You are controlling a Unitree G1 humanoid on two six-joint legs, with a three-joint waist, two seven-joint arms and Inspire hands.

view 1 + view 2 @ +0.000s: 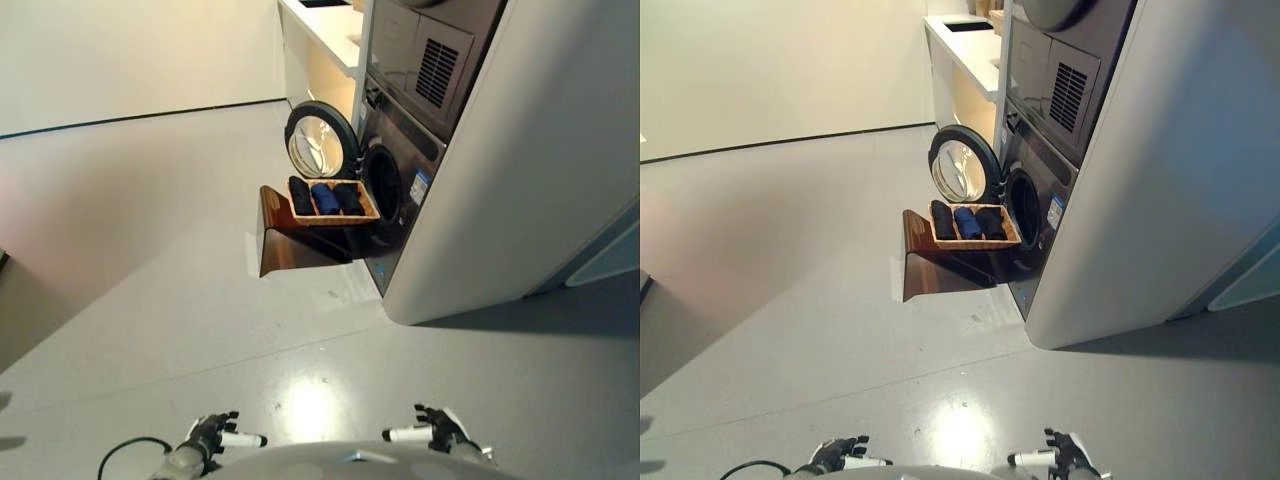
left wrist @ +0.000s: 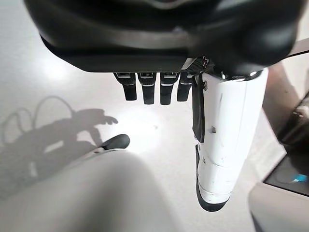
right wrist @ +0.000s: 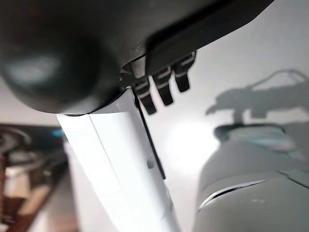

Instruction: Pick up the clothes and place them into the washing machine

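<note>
Three rolled-up clothes (image 1: pixel 323 197), two dark and one blue, sit side by side in a wicker basket (image 1: pixel 333 217) on a brown stand (image 1: pixel 285 245), right by the washing machine (image 1: pixel 400 190) with its round door (image 1: pixel 318 140) open. Both the left hand (image 1: pixel 212 436) and right hand (image 1: pixel 437 430) hang low over the floor (image 1: pixel 150 260), well apart from the basket, fingers relaxed and holding nothing.
</note>
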